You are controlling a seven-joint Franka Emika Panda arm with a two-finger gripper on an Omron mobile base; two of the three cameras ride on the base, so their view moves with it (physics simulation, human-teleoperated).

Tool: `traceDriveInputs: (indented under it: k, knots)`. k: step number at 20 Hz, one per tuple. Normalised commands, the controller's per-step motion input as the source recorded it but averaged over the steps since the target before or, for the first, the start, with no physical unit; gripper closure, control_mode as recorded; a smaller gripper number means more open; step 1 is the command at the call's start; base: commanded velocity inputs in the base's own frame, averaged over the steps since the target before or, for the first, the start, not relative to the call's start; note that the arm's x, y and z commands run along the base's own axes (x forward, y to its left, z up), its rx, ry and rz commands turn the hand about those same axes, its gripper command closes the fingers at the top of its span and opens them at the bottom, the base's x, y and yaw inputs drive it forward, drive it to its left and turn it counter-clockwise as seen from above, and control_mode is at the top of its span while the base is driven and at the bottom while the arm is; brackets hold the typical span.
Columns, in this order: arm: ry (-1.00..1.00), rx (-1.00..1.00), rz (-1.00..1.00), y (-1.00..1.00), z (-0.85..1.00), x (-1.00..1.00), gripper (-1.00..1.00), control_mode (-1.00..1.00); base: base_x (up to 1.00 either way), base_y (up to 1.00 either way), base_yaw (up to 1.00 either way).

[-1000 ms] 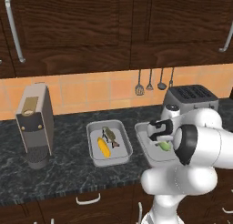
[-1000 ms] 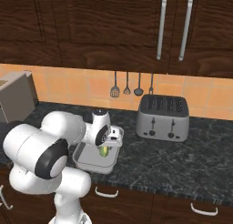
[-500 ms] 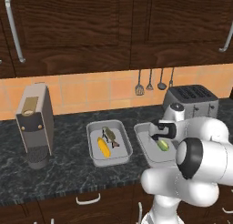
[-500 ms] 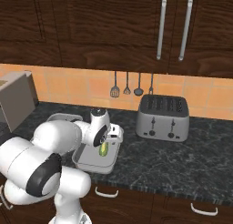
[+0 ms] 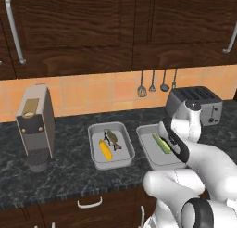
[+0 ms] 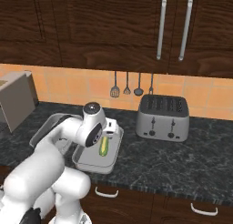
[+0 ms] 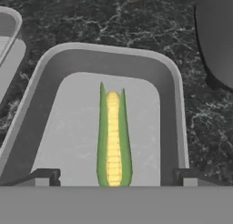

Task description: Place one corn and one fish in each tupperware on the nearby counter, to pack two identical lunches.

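Observation:
Two light-grey tupperware trays stand side by side on the black marbled counter [image 5: 69, 176]. The left tupperware [image 5: 95, 161] holds a plain yellow corn [image 5: 105, 150] and a dark spiky fish [image 5: 111, 138]. In the right tupperware [image 5: 149, 158] a green-husked corn [image 5: 161, 142] lies flat and alone, also seen as the husked corn [image 7: 113, 141] in the hand view. My gripper [image 7: 116, 176] hovers just above that cob, open, its fingertips [image 7: 45, 175] wide apart on either side and not touching it. From the right, the gripper [image 6: 108, 133] sits over the tray [image 6: 93, 166].
A silver toaster [image 5: 196, 102] stands right of the trays, close to my hand. A grey coffee machine [image 5: 34, 125] is at the far left. Utensils [image 5: 152, 83] hang on the orange backsplash. Dark cabinets run above and below the counter.
My jaws have opened wide and let go of the husked corn, which now lies in the right tupperware. My arm's elbow has swung lower and the hand has lifted slightly.

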Motion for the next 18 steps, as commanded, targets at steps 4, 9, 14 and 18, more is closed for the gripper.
traceDriveInputs:
  k: [4, 9, 14, 18]
  knots:
    - [-0.09, 0.00, 0.00, 0.00, 0.90, -0.74, -1.00, -1.00, 0.00, 0.00, 0.00]
    - [0.02, 0.01, -0.01, 0.08, 0.75, -0.73, -1.00, -1.00, 0.00, 0.00, 0.00]
    - [0.03, 0.00, 0.00, 0.11, 0.66, -0.65, -1.00, -1.00, 0.00, 0.00, 0.00]
    - [0.00, 0.00, 0.00, 0.09, 0.67, -0.61, -1.00, -1.00, 0.00, 0.00, 0.00]
